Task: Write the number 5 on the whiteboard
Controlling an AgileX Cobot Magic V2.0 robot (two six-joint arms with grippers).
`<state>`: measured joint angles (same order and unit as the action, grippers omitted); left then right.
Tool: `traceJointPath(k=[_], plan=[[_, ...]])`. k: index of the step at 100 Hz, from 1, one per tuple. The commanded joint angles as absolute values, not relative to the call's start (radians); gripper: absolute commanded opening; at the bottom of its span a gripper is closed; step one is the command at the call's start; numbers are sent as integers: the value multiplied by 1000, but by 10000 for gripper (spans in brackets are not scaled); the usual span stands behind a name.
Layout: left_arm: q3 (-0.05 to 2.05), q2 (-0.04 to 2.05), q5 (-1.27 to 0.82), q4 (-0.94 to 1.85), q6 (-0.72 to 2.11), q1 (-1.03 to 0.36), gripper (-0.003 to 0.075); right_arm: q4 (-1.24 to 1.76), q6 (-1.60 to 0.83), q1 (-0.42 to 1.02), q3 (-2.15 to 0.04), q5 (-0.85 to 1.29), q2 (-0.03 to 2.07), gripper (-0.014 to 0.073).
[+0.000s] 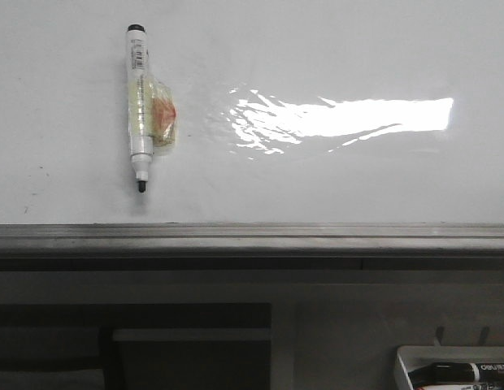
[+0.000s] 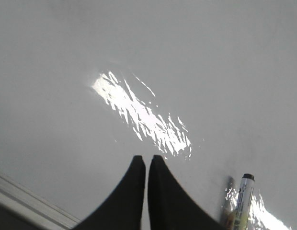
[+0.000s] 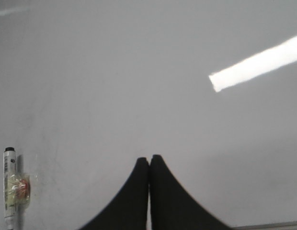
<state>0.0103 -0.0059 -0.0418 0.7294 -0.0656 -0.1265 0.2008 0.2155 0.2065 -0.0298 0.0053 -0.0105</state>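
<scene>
While my front camera shows neither arm, it takes in the grey ledge (image 1: 252,237) under the whiteboard (image 1: 333,49) and, at lower right, a white tray (image 1: 414,359) holding a capped black marker (image 1: 463,373). A second, white marker (image 1: 139,106) is fixed upright on the board's left part with a wad of clear tape (image 1: 162,114), tip down, left of the bright glare (image 1: 341,118); I see no strokes of a 5 anywhere on the board. Only my wrist cameras show the left gripper (image 2: 146,160) and right gripper (image 3: 149,161), each pinched to a sliver over bare board and gripping nothing.
</scene>
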Motion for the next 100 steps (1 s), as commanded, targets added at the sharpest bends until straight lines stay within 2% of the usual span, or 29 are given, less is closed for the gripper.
traceJointPath(k=[1, 10, 16, 23, 27, 35, 45, 57, 100], plan=[[91, 3, -27, 589, -69, -131, 31, 167, 209, 201, -116, 20, -16, -39], [177, 68, -92, 482, -69, -131, 165, 132, 209, 201, -181, 97, 12, -36], [240, 126, -144, 450, -69, -131, 282, 130, 209, 201, -220, 128, 45, -8], [314, 228, -248, 419, -63, -131, 395, 130, 209, 201, -271, 176, 92, 76], [351, 279, -304, 417, -36, -131, 421, 130, 209, 201, -302, 212, 123, 144], [435, 403, -423, 441, 87, -131, 414, 130, 209, 201, -360, 281, 183, 279], [510, 535, -504, 552, 246, -131, 377, 130, 183, 201, -428, 341, 252, 373], [561, 659, -515, 699, 366, -175, 366, 130, 100, 201, -478, 369, 310, 379], [603, 958, -347, 775, 378, -475, 366, 130, 94, 201, -494, 395, 368, 379]])
